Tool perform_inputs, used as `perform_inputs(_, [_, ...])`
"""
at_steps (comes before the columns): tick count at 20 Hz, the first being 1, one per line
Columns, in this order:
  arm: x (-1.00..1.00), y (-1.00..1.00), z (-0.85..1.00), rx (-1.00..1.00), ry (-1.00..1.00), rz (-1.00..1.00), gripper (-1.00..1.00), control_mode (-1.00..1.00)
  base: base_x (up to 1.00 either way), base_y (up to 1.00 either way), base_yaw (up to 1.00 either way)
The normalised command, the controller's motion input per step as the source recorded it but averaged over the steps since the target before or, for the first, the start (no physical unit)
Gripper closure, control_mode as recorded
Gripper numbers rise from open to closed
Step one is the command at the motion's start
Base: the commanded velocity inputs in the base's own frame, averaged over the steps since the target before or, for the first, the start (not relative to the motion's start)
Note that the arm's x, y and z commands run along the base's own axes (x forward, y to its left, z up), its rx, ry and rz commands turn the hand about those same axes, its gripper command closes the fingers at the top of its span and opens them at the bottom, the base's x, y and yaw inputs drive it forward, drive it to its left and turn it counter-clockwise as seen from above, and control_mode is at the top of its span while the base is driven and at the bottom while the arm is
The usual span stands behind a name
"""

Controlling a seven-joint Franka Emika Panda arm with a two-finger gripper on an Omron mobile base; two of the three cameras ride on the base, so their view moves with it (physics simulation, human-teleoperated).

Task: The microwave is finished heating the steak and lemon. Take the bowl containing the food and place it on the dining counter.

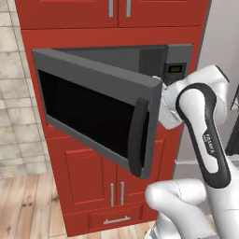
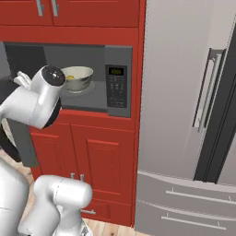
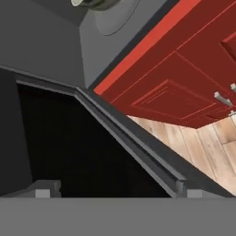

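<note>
door: microwave (image 2: 69, 78) door (image 1: 93, 109) only partly open, sits right in front of my hand (image 3: 115, 193), inner glass just below my fingertips (image 3: 46, 189)
opening: cavity mouth is free above the door's inner edge, that's my way in
cavity: bowl (image 2: 77, 77) on the turntable is the one thing inside, free room to its left and above it
right limit: button panel (image 2: 117, 86) closes off the cavity's right side
below: red cabinet doors (image 2: 97, 161) under the microwave, wood floor (image 3: 193, 143) beyond the door edge
far right: fridge (image 2: 184, 115) beside the cabinet column, well apart from my hand
hand: fingers spread wide, nothing between them
</note>
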Motion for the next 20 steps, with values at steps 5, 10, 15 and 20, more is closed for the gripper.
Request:
perform_inputs(5, [-0.97,0.95,0.01,0.12,-0.12,0.0,-1.0,-1.0,0.0,0.0,0.0])
perform_inputs(10, [-0.48,1.0,0.0,0.07,-0.13,-0.07,-1.0,-1.0,0.0,0.0,0.0])
perform_inputs(15, [-0.02,0.62,0.0,0.0,-0.03,-0.1,-1.0,-1.0,0.0,0.0,0.0])
perform_inputs(20, [0.0,-0.54,0.07,0.0,0.0,-0.09,-1.0,-1.0,0.0,0.0,0.0])
